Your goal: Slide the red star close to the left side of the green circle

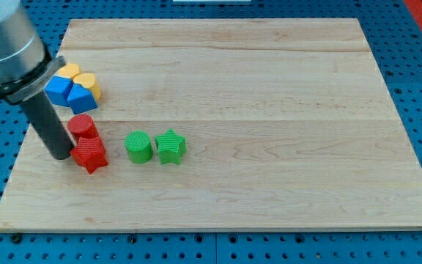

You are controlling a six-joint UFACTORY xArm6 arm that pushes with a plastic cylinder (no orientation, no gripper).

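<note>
Two reds at board's left, my tip (62, 155) touching red star (89, 155) on its left side.
No gripper; bare rod grasps nothing. Star sits left of green circle (138, 147), near but apart; green star (171, 146) just right of circle.

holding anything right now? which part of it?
Nothing is held: there is no gripper, only a rod. My tip sits at the view's left of the red star, at or near its edge; contact cannot be told. The green circle lies further right.
</note>
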